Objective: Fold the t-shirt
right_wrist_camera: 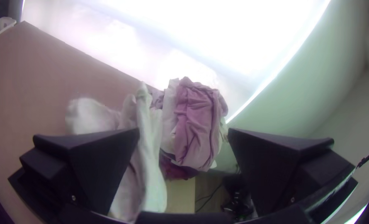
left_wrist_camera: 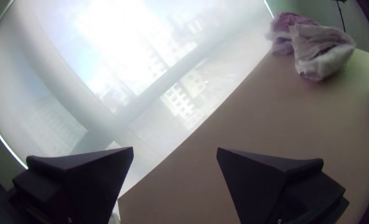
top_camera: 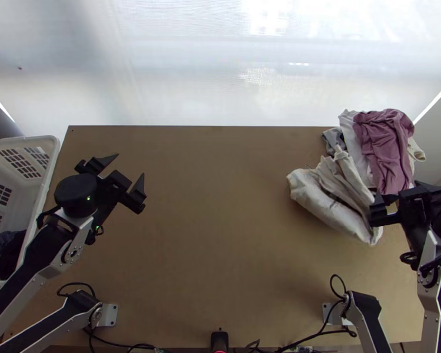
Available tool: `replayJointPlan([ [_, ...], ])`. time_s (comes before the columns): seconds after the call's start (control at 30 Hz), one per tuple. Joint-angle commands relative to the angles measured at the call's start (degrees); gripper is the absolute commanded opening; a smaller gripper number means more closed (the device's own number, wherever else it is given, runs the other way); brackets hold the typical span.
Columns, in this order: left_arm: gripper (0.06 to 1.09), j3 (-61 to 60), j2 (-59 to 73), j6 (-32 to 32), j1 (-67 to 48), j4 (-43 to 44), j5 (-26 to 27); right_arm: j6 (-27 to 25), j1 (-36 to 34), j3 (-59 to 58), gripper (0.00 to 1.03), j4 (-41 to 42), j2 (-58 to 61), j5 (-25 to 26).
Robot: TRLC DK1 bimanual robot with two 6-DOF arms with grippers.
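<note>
The right claw (right_wrist_camera: pixel 184 130) is spread wide with nothing between its fingertips, seen at the right of the top view by the edge of a bunched pale cloth (top_camera: pixel 338 209), probably on its way back to rest as well. This cloth lies in loose folds on the table (top_camera: pixel 220 235), right of centre; it may be the t-shirt, though its rumpled shape does not let me say for certain. Just beyond it, toward the upper right, a mauve cloth (top_camera: pixel 379 144) lies heaped over other light fabric, seemingly a pile set aside so the middle of the table can serve for spreading and folding. The left claw (top_camera: pixel 130 165) is also parted and holding nothing, well apart from the cloths, perhaps moving back toward its rest place, the work on the cloth being over. At the left edge a white basket (top_camera: pixel 49 159) with some dark cloth (top_camera: pixel 6 259) inside likely serves to store laundry. As for pose, the right arm (top_camera: pixel 430 294) runs up the right edge, its wrist turned so that the fingers point mostly to the far edge, a little to the left, while the left arm (top_camera: pixel 23 294) slants up from the lower left corner, its fingers aimed toward the upper right
</note>
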Motion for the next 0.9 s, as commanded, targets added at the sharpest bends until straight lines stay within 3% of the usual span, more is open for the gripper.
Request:
replayJointPlan([
  [0.0, 1.04, -4.9, -10.2, -2.4, 0.5, 5.9, -2.3, -1.4, 5.3, -7.1, 0.99, 8.7, -8.7, 7.4],
  [0.17, 1.04, -12.5, -19.5, -5.6, 5.2, 10.4, -3.8, -2.3, 6.1, -18.1, 0.99, 21.4, -16.1, 12.8],
  [0.3, 1.04, -19.8, -29.0, -7.4, 10.2, 12.7, -3.8, -7.6, 7.8, -28.9, 0.99, 32.2, -21.3, 16.7],
  [0.53, 1.04, -27.9, -43.8, -7.5, 15.3, 10.8, -3.8, -11.4, 14.9, -35.9, 0.99, 34.5, -27.9, 21.8],
  [0.87, 1.04, -34.3, -52.4, -7.6, 18.4, 9.2, -3.7, -12.7, 16.6, -42.4, 0.99, 37.1, -32.7, 23.4],
])
